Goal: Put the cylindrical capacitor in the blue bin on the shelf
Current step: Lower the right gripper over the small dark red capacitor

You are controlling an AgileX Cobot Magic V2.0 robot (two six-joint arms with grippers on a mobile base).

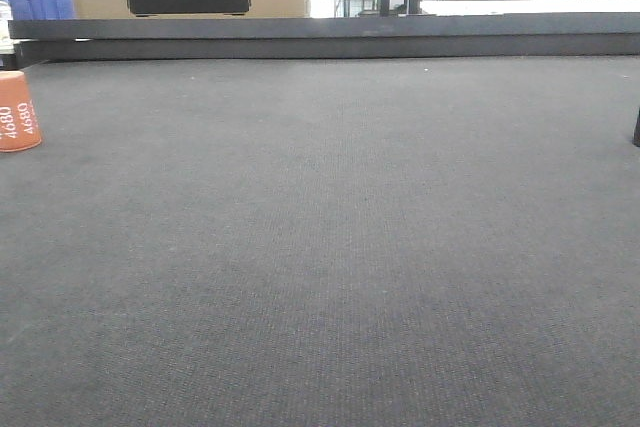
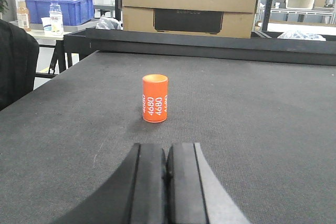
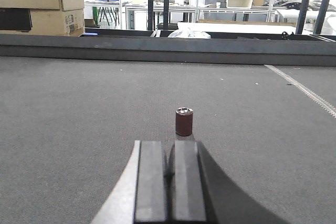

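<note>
- Left wrist-mounted view: the left gripper [image 2: 167, 151] hangs low over the worktop [image 2: 252, 129], its two dark jaws clenched pad to pad with nothing between them.
- Straight ahead of those jaws, well apart from them, the cylindrical capacitor [image 2: 155, 98] stands upright on the grey mat, orange, with white "4680" running along its side.
- Beyond the worktop's raised black back rail [image 2: 210, 45] sit two stacked cardboard boxes [image 2: 189, 1]; off to the left, on a separate pale table, is a blue crate [image 2: 58, 8] with a clear bottle [image 2: 55, 18] in front of it.
- From the right wrist-mounted camera, the right gripper [image 3: 169, 151] is likewise clenched on nothing, jaws pressed together.
- Just ahead of it a small dark reddish-brown cylinder [image 3: 184, 121] with a metallic top stands upright on the mat, apart from the jaws.
- A pale strip [image 3: 310, 93] runs diagonally across the mat on the right side.
- Seen from the exterior front-facing camera, the orange capacitor sits at the far left edge of the picture, partly cut off, standing near the back of the worktop; the rest of the mat in this view carries only a small dark object, cut off at the far right edge.
</note>
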